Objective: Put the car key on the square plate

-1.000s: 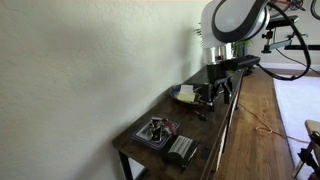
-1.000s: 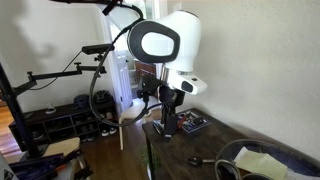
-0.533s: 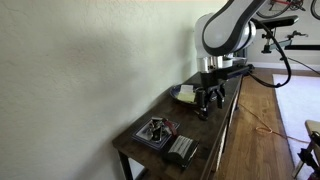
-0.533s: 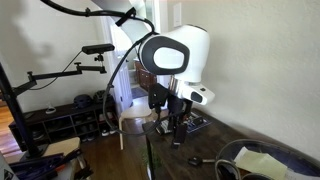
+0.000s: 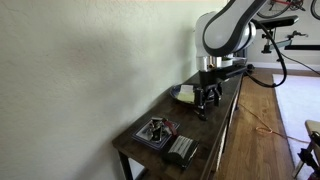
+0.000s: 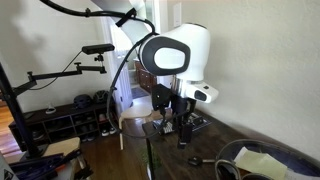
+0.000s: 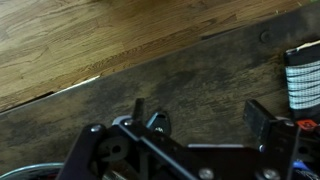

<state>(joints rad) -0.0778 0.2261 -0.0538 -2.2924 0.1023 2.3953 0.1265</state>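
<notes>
The square plate [image 5: 152, 134] lies at the near end of the dark table and has small metallic items on it; it also shows behind the arm in an exterior view [image 6: 193, 122]. A small dark object [image 6: 197, 160], possibly the car key, lies on the table beyond my gripper. My gripper [image 5: 207, 101] hangs low over the middle of the table, also seen in an exterior view [image 6: 183, 135]. In the wrist view my gripper [image 7: 200, 120] is open and empty over the tabletop. The key shows in the wrist view.
A dark ridged box [image 5: 181, 150] stands next to the square plate and shows at the wrist view's right edge [image 7: 300, 78]. A round dish with a yellowish centre [image 5: 184, 93] sits behind the gripper. The table's long edge [image 7: 150, 65] borders the wood floor.
The arm has come down and shifted along the table, toward the round dish. The gripper stays open and empty. Nothing on the table has moved.
</notes>
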